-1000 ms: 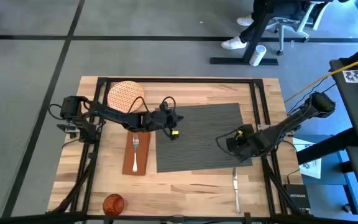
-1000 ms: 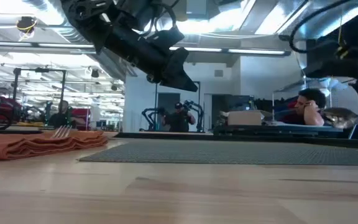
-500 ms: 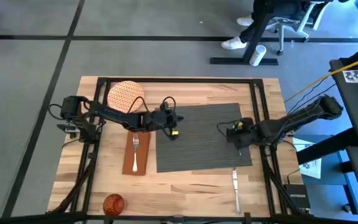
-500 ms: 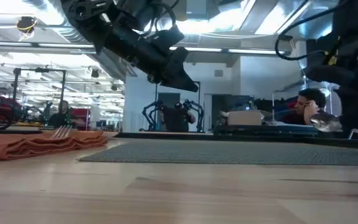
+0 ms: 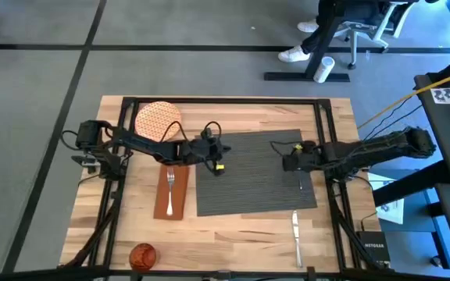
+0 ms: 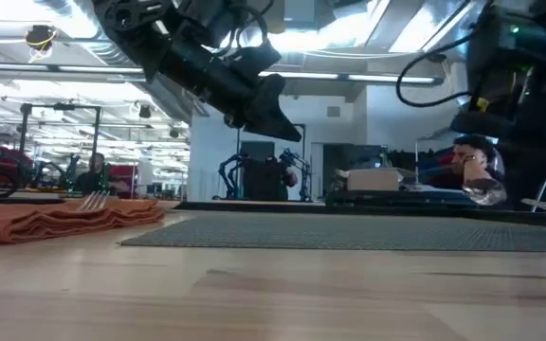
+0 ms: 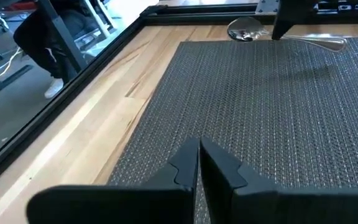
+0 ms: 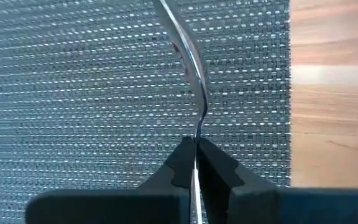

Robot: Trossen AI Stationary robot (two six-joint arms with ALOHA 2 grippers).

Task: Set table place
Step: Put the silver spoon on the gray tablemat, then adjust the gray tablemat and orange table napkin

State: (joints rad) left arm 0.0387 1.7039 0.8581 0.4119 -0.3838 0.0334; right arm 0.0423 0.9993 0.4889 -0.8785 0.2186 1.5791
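The dark grey placemat [image 5: 256, 173] lies in the middle of the table [image 5: 233, 234]. My right gripper [image 5: 289, 161] hangs over the placemat's right part, shut on the silver spoon [image 7: 247, 30], which also shows in the low view [image 6: 486, 192]. My left gripper [image 5: 219, 156] hovers shut over the placemat's left edge and touches nothing. The orange-patterned plate [image 5: 157, 119] sits at the far left. The fork [image 5: 170, 181] lies on the brown napkin [image 5: 172, 195]. The knife [image 5: 295, 232] lies near the right front, and the orange cup [image 5: 142, 254] stands at the front left. My right gripper pinches the spoon's handle [image 8: 197, 138] between its two fingers, close to the bowl [image 7: 244, 29]. The fingers [image 7: 286, 18] come down on it from above. The spoon is roughly level and lifted clear, with its shadow on the placemat below.
Black rails [image 5: 324, 125] run along the table's edges. Bare wood lies in front of the placemat [image 5: 233, 234] and to the right of it. A person sits in the room behind the table [image 6: 470, 156].
My right gripper has carried the spoon from the placemat's right near part toward the far edge and a little to the left, keeping it shut in the fingers and clear of the mat.
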